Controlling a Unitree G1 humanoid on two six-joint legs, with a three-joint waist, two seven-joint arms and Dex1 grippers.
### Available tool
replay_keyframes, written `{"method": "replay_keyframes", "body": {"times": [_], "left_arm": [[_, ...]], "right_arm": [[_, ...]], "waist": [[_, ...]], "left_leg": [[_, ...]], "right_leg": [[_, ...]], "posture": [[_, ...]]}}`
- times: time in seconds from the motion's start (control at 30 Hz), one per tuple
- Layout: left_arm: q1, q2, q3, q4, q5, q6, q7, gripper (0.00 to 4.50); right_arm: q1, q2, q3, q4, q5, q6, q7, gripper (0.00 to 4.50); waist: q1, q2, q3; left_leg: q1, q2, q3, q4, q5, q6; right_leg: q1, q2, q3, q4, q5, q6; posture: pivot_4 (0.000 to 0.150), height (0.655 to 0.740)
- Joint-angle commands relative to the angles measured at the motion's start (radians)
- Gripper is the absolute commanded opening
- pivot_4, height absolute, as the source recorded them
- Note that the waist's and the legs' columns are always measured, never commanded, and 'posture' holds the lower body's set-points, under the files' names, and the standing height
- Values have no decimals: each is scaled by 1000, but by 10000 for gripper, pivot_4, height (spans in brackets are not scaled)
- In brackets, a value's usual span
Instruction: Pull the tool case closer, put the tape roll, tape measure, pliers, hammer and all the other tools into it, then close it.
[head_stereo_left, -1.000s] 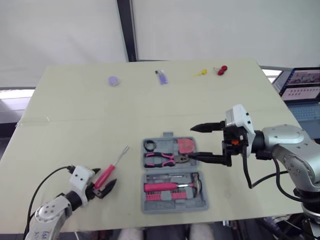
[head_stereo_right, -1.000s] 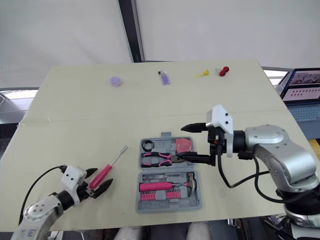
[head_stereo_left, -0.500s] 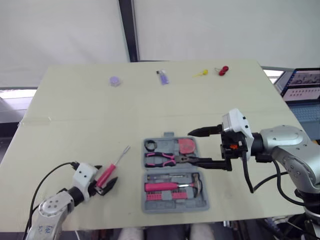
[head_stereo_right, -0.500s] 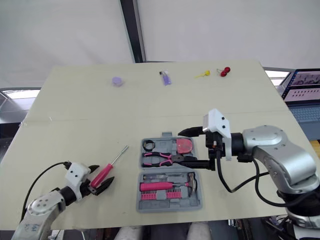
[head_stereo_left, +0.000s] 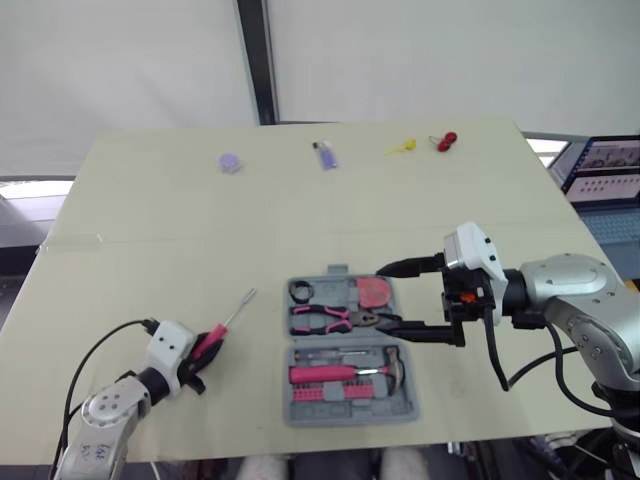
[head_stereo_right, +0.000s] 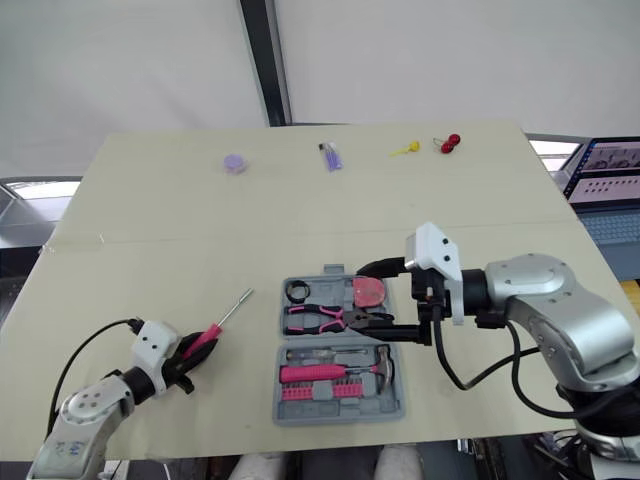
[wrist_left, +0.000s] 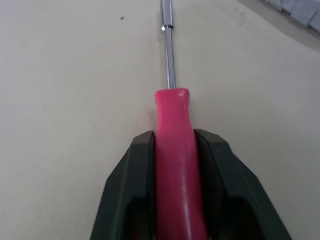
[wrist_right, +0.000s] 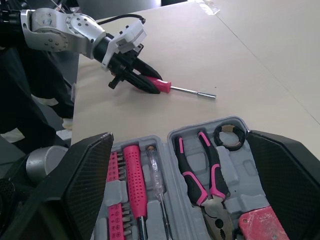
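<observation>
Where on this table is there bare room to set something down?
Bare: the wide band between the far-edge items and the tool case, plus a narrow strip between screwdriver and case. Crowded: over the case, where the right fingers hang open, and by the left fingers shut on the screwdriver.

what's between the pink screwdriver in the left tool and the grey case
Nothing visible: only bare beige tabletop lies between the pink-handled screwdriver, gripped by the left tool, and the open grey plastic tool case. The open right tool hovers over the case's right side.
</observation>
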Motion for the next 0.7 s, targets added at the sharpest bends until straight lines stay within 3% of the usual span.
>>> {"method": "replay_keyframes", "body": {"times": [0.03, 0.4, 0.7], "left_arm": [[14, -6, -36, 44, 19, 14, -8, 7040], [-45, 83, 8, 5, -28, 9, -105, 7040], [-192, 289, -51, -165, -172, 40, -451, 7040]], "right_arm": [[-2, -14, -13, -46, 27, 1, 9, 45000], [37, -36, -48, -63, 45, -16, 21, 45000], [178, -149, -116, -23, -1, -101, 110, 45000]], "waist": [[0, 0, 0], [1, -1, 1], [-4, -7, 5]], "left_leg": [[0, 0, 0, 0, 0, 0], [0, 0, 0, 0, 0, 0], [-3, 0, 0, 0, 0, 0]], "right_leg": [[0, 0, 0, 0, 0, 0], [0, 0, 0, 0, 0, 0], [-2, 0, 0, -1, 0, 0]], "posture": [[1500, 7400], [1500, 7400], [1500, 7400]]}}
